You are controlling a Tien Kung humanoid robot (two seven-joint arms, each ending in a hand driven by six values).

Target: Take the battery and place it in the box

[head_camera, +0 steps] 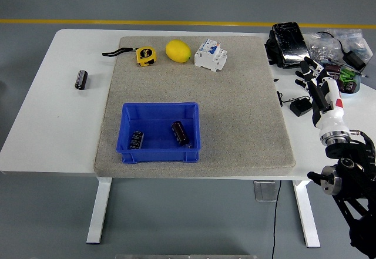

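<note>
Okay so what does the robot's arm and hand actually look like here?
Only the right arm shows. The right hand is white with black fingertips and a small red marking on its back. It joins a white forearm section ending in a silvery metal ring at the wrist. Below that, the arm is black, with bulky round joints.
</note>
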